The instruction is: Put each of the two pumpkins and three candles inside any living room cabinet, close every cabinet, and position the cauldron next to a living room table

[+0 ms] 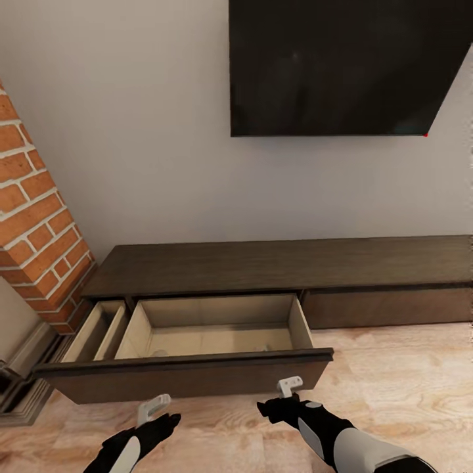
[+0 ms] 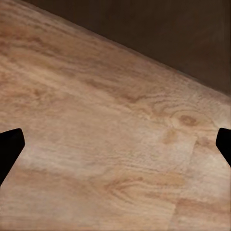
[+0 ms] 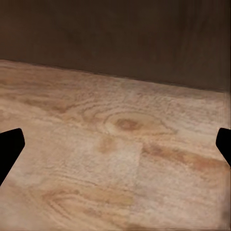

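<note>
The long, low dark brown cabinet stands against the wall under the black screen. Its left drawer is pulled far out over the floor, showing a wide pale beige compartment and a narrow one beside it. Faint pale shapes lie near the compartment's front, too dim to identify. My left gripper and right gripper hover just in front of the drawer's dark front panel. In the wrist views both the left gripper and the right gripper stand open over wood floor. Pumpkins, candles and cauldron are out of view.
A red brick chimney rises at the left, with a dark moulded base beside the drawer's left end. The large black screen hangs on the pale wall. The cabinet's right drawer front is shut. Light plank floor extends to the right.
</note>
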Controlling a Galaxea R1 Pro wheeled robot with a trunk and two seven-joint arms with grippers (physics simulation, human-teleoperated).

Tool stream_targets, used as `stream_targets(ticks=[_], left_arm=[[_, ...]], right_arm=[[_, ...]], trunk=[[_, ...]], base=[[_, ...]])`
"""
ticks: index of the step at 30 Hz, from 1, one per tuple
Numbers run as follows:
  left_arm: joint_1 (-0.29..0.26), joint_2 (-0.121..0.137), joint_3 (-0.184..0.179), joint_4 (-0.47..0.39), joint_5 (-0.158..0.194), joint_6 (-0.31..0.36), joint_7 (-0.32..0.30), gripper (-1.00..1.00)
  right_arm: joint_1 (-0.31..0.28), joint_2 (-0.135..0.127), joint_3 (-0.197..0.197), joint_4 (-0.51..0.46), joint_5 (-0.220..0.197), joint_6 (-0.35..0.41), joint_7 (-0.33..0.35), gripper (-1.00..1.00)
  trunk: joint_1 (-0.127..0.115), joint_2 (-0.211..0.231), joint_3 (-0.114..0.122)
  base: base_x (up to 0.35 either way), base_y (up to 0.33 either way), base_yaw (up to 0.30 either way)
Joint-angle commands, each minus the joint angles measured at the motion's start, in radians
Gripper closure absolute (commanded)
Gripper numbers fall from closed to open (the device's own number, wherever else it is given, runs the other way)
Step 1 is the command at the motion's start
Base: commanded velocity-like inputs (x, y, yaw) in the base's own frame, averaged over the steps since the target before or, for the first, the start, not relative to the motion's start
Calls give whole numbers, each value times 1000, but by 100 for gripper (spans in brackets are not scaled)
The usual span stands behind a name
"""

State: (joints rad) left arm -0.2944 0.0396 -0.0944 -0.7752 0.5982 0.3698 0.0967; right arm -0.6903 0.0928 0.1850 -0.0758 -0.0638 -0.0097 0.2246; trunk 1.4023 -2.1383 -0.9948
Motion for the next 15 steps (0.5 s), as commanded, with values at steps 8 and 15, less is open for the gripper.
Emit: stream_targets(ticks=[8,15], left_arm=[[0,1,-5,14,-20,-61,12,-100],[0,0,-5,21,-36,-66,12,-100]], right_arm=[[1,11,6,17,-8,-2,-3,-100],[2,14,6,19,-7,-3,-4,-100]], trunk=[[0,0,0],[0,0,4]], base=[[57,114,-31],[99,153,-65]])
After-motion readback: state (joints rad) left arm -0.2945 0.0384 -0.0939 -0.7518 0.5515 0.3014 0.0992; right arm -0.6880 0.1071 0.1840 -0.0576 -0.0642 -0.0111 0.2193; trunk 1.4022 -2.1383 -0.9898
